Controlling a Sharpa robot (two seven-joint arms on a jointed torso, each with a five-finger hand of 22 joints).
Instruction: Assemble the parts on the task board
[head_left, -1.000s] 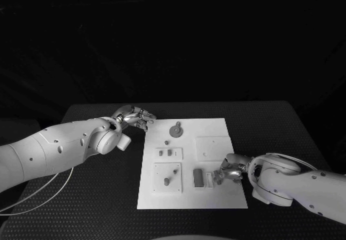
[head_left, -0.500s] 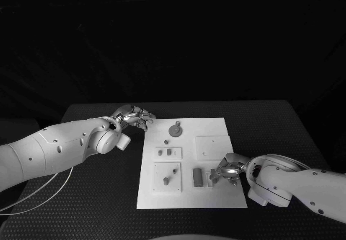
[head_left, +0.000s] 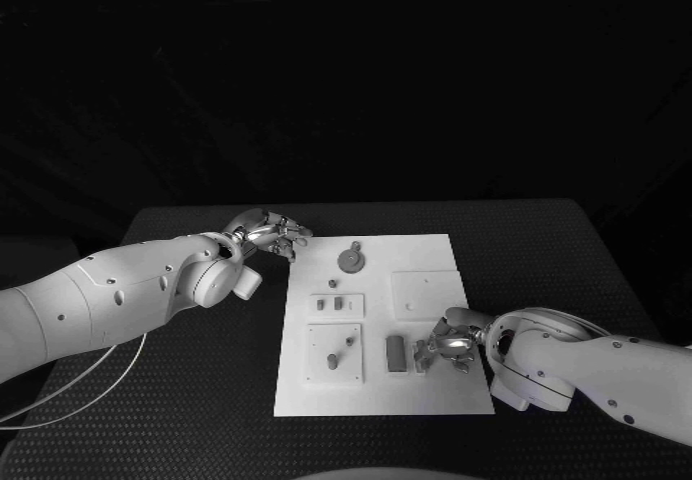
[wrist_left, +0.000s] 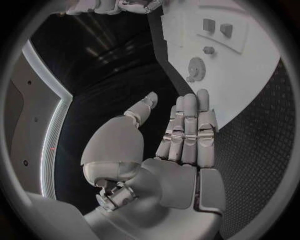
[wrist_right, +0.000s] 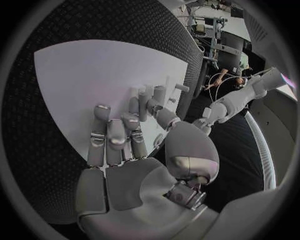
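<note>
Right hand (head_left: 450, 348) low over task board (head_left: 433, 255), fingers curled beside grey block (head_left: 395, 355), grasp unclear, likely placing a piece in the tray; left hand (head_left: 268, 233) parked clear, fingers released.

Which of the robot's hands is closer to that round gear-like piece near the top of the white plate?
Left. The left hand hovers just off the board's far-left edge, beside the gear. The right hand works at the near right.
</note>
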